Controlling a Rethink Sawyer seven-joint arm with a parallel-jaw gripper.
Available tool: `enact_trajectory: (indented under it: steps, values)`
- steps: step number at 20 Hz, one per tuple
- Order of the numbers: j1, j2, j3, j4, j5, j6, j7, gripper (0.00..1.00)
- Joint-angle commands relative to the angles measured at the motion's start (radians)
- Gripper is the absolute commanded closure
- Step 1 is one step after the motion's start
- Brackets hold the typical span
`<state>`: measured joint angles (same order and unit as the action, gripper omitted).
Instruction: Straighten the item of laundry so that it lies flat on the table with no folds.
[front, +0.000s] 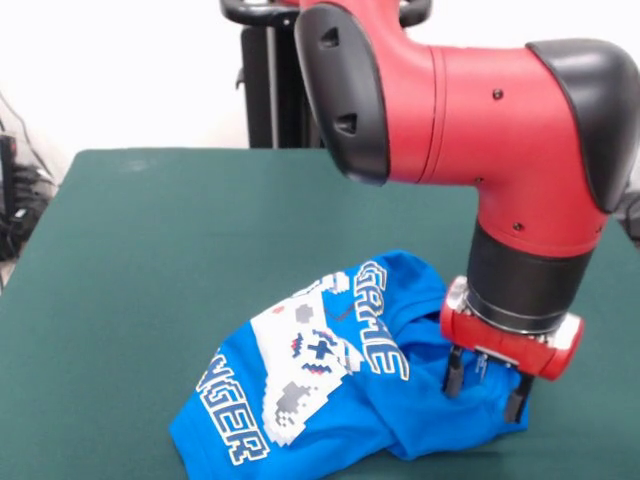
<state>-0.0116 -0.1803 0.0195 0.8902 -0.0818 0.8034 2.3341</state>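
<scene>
- I have 1 camera feed to go on here, the front view, so everything below comes from that.
- The item of laundry (330, 375) is a bright blue T-shirt lying crumpled on the table (150, 240), in the lower middle of my picture and running toward the bottom edge.
- It is not flat: I see raised folds through the middle and a bunched ridge on its right side, next to the tool.
- The white controller print faces up but is skewed and creased. I can read "GAME" near the upper fold and "GER" near the lower left corner; the other letters are lost in the folds.
- The gripper (487, 388) sits low over the shirt's right part, hanging from the red wrist ring of the arm (480, 110).
- Its 2 dark fingers (455, 372) point down and stand apart with a clear gap between them, so I read the tool as spread, not pinching anything.
- The fingertips are down at the blue fabric; whether they actually press on it I cannot tell from this angle.
- The big red and black arm crosses the upper right of the picture and hides part of the table behind it.
- The green tabletop around the shirt's left and far sides is bare cloth.
</scene>
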Motion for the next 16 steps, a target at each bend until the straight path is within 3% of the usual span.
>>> enact_trajectory:
  steps: [1, 7, 16]
  values:
    - [-0.015, 0.040, 0.180, 0.161, 0.051, -0.053, -0.048, 0.00]
    - [-0.021, 0.035, 0.197, 0.163, 0.051, -0.036, -0.038, 0.00]
    - [0.014, 0.025, 0.114, 0.159, 0.006, 0.003, 0.029, 0.00]
